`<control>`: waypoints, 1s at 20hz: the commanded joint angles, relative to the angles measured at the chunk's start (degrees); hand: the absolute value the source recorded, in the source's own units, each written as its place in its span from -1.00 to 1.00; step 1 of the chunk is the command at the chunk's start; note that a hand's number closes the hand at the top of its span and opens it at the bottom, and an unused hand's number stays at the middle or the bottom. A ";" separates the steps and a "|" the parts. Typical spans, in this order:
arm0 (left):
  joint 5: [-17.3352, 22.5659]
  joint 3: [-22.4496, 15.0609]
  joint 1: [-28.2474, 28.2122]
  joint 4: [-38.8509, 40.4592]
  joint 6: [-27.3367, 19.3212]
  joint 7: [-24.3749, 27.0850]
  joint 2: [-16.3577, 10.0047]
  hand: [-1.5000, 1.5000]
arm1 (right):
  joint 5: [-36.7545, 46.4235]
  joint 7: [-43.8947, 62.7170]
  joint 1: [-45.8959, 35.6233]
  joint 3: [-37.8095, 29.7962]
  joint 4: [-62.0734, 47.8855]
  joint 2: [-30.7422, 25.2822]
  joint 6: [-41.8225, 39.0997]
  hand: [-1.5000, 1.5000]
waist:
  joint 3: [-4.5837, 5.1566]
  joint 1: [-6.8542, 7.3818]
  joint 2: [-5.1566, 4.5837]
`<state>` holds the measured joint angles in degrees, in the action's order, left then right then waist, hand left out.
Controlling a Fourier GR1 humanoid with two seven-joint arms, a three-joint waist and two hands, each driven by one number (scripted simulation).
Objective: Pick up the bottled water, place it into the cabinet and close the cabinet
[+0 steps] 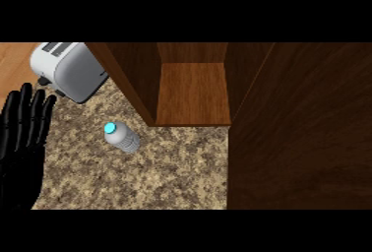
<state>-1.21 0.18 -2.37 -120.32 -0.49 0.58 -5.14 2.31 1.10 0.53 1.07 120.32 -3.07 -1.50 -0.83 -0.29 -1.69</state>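
Note:
A small clear water bottle (121, 138) with a turquoise cap stands upright on the speckled granite counter (160, 177), just left of the cabinet's front corner. The wooden cabinet (193, 88) is open, showing a bare shelf inside; its door (301, 128) swings out to the right and fills that side of the view. My left hand (25, 128) rests at the left edge, fingers straight and pointing up, well apart from the bottle. The right hand does not show.
A silver toaster (69, 69) sits at the back left of the counter, near the cabinet's left wall. A strip of wooden surface (15, 64) lies at the far left.

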 commanded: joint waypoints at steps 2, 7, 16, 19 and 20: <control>-6.22 -0.37 3.46 -0.28 -6.23 -4.78 2.19 -1.00 | -1.75 -1.78 6.53 -1.20 1.41 -1.03 -2.14 -1.00 | 0.78 -0.20 1.74; -3.12 -6.58 -1.38 -0.01 -25.12 -8.38 5.05 -1.00 | -8.47 3.09 11.65 3.94 4.97 -0.87 -7.73 -1.00 | 0.88 -0.83 1.96; -14.75 -29.96 -7.59 -5.70 -45.40 -10.19 5.13 -1.00 | -17.24 9.27 24.52 0.88 22.62 -4.61 -11.06 -1.00 | 0.80 -0.25 1.99; -21.17 -33.66 -5.89 -8.41 -47.73 -16.72 5.13 -1.00 | -16.08 10.26 25.51 2.62 24.34 -3.51 -11.07 -1.00 | 0.79 0.03 1.90; -20.89 -30.37 -6.34 -9.36 -44.65 -17.92 5.13 -1.00 | -20.12 6.74 30.95 -1.55 23.77 -4.73 -14.52 -1.00 | 0.77 -0.25 1.92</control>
<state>-17.75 -27.29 -7.35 -127.07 -43.28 -13.79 -0.07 -11.66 7.07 24.99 2.59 138.05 -6.62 -13.27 -0.03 -0.55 0.23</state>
